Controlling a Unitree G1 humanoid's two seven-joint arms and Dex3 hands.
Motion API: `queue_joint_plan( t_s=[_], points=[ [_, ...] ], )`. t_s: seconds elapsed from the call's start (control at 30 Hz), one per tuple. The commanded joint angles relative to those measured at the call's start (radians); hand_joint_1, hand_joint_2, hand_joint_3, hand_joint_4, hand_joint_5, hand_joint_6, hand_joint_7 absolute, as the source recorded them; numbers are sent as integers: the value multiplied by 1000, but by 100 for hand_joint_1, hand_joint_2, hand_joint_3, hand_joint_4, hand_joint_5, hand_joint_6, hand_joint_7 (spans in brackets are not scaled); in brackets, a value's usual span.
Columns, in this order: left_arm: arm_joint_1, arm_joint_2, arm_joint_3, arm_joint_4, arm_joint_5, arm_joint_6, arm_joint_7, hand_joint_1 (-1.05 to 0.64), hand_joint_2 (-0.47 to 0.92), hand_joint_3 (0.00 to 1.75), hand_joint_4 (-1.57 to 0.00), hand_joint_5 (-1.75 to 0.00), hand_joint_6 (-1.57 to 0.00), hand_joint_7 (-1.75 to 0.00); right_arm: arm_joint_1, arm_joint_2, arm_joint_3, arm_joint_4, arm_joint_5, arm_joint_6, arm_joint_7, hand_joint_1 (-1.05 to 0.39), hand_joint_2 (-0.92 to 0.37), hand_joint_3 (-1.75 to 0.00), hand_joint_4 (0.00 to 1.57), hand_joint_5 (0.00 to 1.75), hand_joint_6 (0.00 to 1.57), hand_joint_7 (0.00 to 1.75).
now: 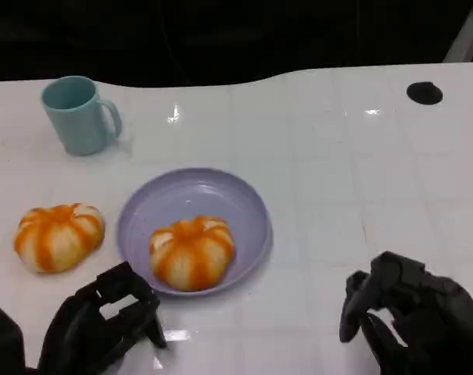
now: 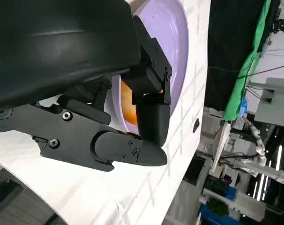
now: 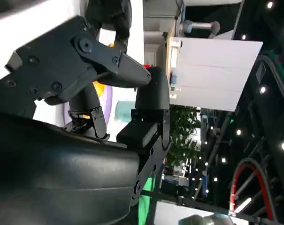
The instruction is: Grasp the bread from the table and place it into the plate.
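Head view gives you the clearest layout: one bread (image 1: pixel 191 251) lies inside the plate (image 1: pixel 244 199), toward its near rim, and a second bread (image 1: pixel 59 236) sits on the white table (image 1: pixel 338 195) just left of the plate, apart from it. Your left hand (image 1: pixel 103 320) is cut off by the lower frame edge; its fingers are closed and hold nothing, close to the plate's near edge. Your right hand (image 1: pixel 412 316) is likewise cropped at the lower right, fingers curled loosely downward with nothing between them, well clear of the plate. In the left wrist view the hand's own fingers (image 2: pixel 149 117) cover most of the plate (image 2: pixel 174 28) and the bread in it. A teal mug (image 1: pixel 80 115) stands at the far left, and a black disc (image 1: pixel 424 92) lies near the far right edge. Open tabletop lies between the plate and the right hand.
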Motion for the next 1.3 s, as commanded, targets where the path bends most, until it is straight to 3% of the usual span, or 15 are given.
queue_joint_plan(
  t_s=[0.03,0.13,0.27,0.67,0.9,1.07,1.3],
  points=[
    [20,9,4,-11,2,10,11,-54,92,16,-76,-171,-70,-144,43,3,-33,-41,25,50,12,-34,-65,-87,64,175,67,143],
    [20,11,8,-7,-2,7,6,-55,92,13,-76,-170,-70,-143,55,16,-48,-49,19,69,9,-33,-60,-101,65,175,65,146],
    [19,15,12,-3,-9,8,-7,-57,92,10,-77,-169,-71,-141,47,31,-69,-28,4,57,14,-32,-57,-105,65,175,65,148],
    [11,34,29,17,-13,17,-23,-57,92,9,-77,-168,-71,-140,23,73,-85,5,-27,61,18,-34,-55,-104,66,175,65,147],
    [6,38,35,35,-11,6,-33,-57,92,7,-77,-168,-70,-139,15,89,-89,22,-26,55,33,-35,-65,-82,63,174,69,137],
    [3,42,38,47,-9,-4,-40,-58,92,6,-77,-168,-71,-139,15,102,-100,27,-33,52,20,-34,-62,-92,64,173,69,138],
    [-4,46,44,65,-16,-14,-52,-57,92,8,-76,-169,-70,-139,8,114,-110,38,-26,42,44,-35,-59,-90,63,175,67,138]
  ],
)
